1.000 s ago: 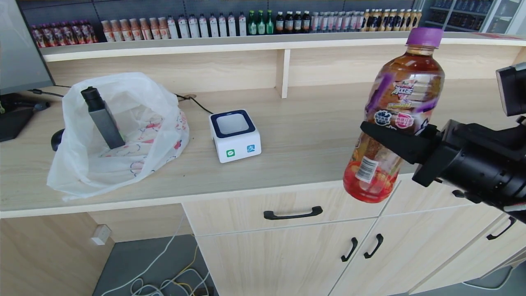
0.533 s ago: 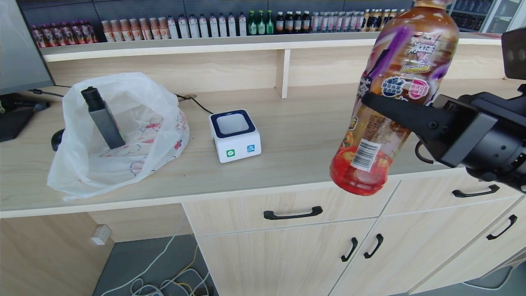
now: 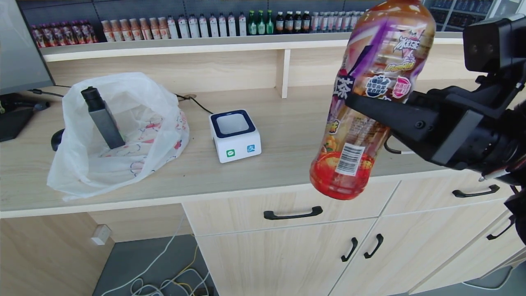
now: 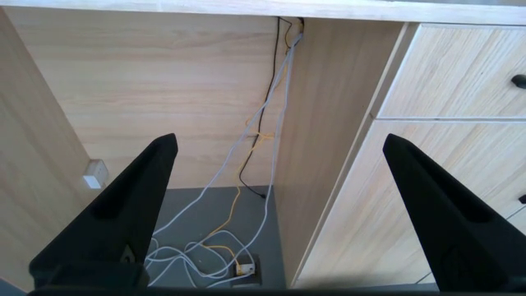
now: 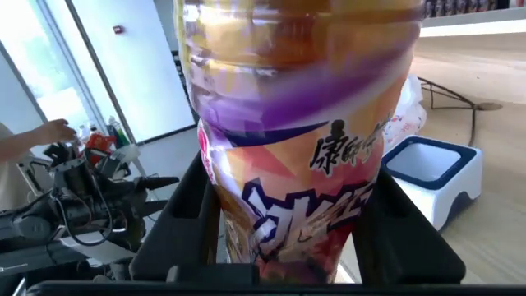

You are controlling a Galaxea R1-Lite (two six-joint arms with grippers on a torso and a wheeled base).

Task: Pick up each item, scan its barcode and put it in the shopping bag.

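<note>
My right gripper (image 3: 372,109) is shut on a tea bottle (image 3: 365,94) with an orange-purple label, held up in the air to the right of the white scanner (image 3: 235,135), its barcode facing the head camera. In the right wrist view the bottle (image 5: 296,131) sits between the gripper's two fingers (image 5: 177,222), with the scanner (image 5: 431,177) beyond. A white plastic shopping bag (image 3: 123,135) lies open at the counter's left, a grey bottle (image 3: 102,118) with a black cap inside it. My left gripper (image 4: 275,214) hangs open below the counter, by the cabinet side.
The wooden counter (image 3: 287,135) has a raised back shelf lined with drinks bottles (image 3: 254,22). A monitor (image 3: 20,45) stands at the far left. Drawers and doors with black handles (image 3: 292,213) are under the counter; loose cables (image 4: 238,247) lie on the floor.
My right gripper has carried the bottle up and to the left, closer to the scanner. The bag, the scanner and the left arm have not moved.
</note>
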